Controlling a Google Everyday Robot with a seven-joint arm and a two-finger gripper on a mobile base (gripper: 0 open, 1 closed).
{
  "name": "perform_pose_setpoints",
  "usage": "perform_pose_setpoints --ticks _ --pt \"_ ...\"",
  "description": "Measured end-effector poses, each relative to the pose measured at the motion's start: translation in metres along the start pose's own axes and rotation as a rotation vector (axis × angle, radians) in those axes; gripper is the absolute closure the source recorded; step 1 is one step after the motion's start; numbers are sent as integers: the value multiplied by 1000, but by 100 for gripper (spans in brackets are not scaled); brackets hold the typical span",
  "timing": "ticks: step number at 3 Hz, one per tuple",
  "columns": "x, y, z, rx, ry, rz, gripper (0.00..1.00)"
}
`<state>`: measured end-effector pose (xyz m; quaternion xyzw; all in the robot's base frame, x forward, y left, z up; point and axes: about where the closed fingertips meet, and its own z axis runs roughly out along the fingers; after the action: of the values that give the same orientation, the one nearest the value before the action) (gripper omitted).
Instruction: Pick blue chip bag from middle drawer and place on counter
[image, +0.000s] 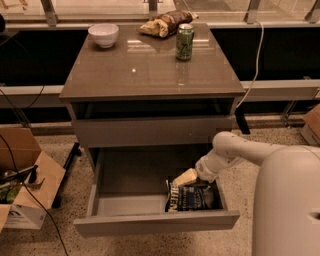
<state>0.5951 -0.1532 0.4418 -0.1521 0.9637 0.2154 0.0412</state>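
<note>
- In the lower right of the frame, inside the open middle drawer (131, 172), my gripper (184, 177) hangs just over the far edge of the blue chip bag (194, 198). I cannot make out whether it touches the bag.
- I also cannot tell whether my gripper is spread or closed. The bag shows no sign of being lifted.
- The bag lies flat on the drawer floor in the front right corner, close against the drawer front and near the right wall, with its white lettering facing up.
- I judge it to be light and soft: a glossy film pouch that will crinkle, give under pressure and slide easily. The chips inside would crush under a hard squeeze.
- The best hold is probably the flat sealed seam at the edge nearest me, or a pinched fold of the film there, rather than the puffed middle.
- The closed upper drawer front (152, 131) sits just above my way out, so the lift calls for drawing toward the open side first.
- The counter (150, 70) fills the upper centre of the frame. A white bowl (103, 35), a green can (184, 42) and a brown wrinkled bag (165, 23) stand toward its far edge.
</note>
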Motion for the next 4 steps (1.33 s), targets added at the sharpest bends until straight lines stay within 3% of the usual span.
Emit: perform_pose_setpoints --ticks 2,4 --pt "28 18 54 -73 111 65 0" --pt "31 42 49 -58 125 49 41"
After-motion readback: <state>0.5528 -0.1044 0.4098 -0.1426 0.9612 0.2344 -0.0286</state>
